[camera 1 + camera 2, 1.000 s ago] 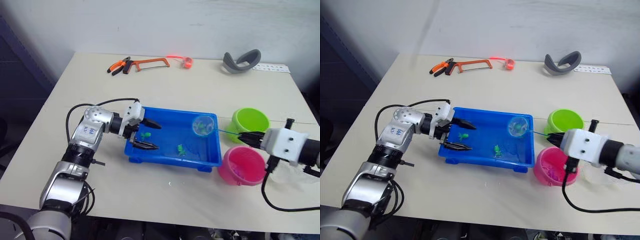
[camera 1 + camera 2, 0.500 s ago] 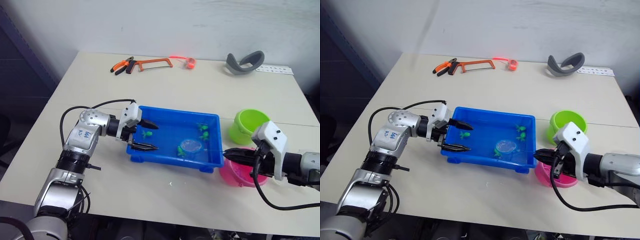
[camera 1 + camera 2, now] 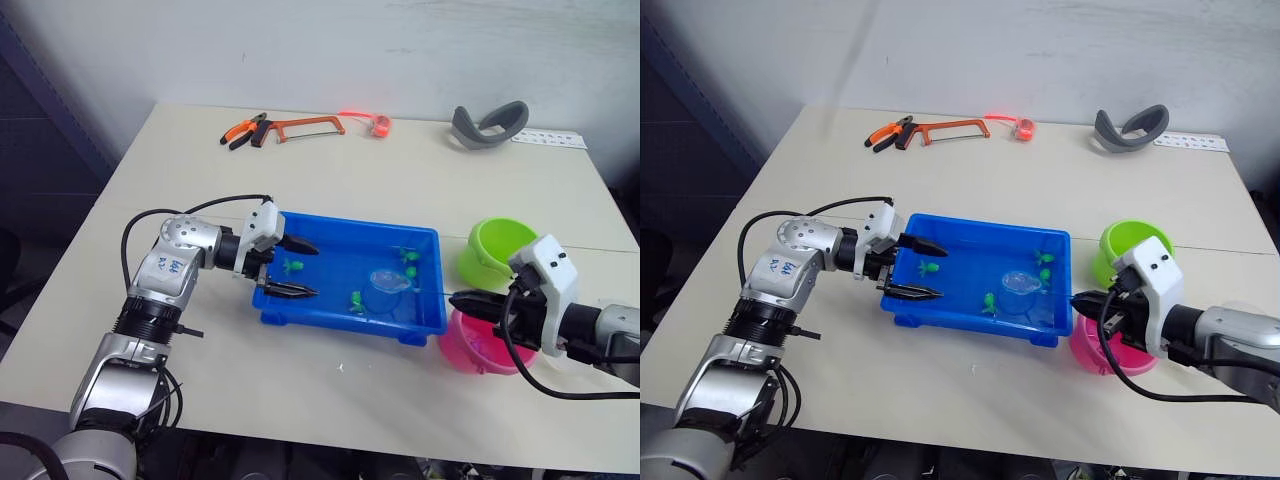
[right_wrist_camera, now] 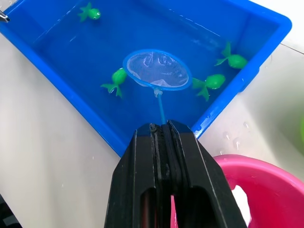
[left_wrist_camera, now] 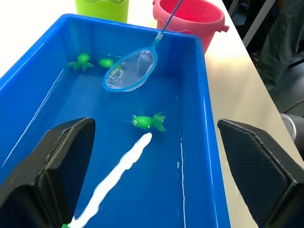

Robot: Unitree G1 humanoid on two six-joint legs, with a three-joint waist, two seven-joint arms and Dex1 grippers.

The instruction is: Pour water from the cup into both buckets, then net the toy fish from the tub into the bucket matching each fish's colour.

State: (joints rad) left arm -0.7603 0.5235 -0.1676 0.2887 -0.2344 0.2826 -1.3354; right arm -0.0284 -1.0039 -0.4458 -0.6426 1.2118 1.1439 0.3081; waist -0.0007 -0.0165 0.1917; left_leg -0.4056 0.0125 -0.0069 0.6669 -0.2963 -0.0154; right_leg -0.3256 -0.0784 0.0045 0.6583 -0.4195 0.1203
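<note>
Four green toy fish (image 4: 116,80) lie in the tub (image 3: 425,318); none sits in the net (image 4: 156,69) yet. Best slide the hoop under the fish just beside it. Right claw (image 4: 164,130), clamped on the handle, slants down over the pink bucket (image 4: 266,190). Left claw (image 3: 290,268), spread wide, straddles the tub's left end.

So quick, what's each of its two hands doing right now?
Left tool: open, holding nothing, its fingers either side of the blue tub's end.
Right tool: shut on the net's handle.
</note>
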